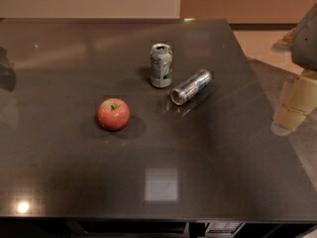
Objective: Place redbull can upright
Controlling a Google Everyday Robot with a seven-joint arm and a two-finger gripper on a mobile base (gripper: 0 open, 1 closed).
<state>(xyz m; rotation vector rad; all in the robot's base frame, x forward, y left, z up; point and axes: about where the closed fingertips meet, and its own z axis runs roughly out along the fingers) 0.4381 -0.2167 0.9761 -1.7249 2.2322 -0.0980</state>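
Note:
The redbull can (191,87) lies on its side on the dark table (74,172), right of centre. It is slim, silver and blue, and its shiny end faces the front left. My gripper (293,105) hangs at the right edge of the view, over the table's right edge. It is well to the right of the can, apart from it and holding nothing.
A wider white-and-green soda can (161,65) stands upright just behind and left of the lying can, close to it. A red apple (113,114) sits further left and nearer the front. The table's right edge runs under the gripper, with floor beyond.

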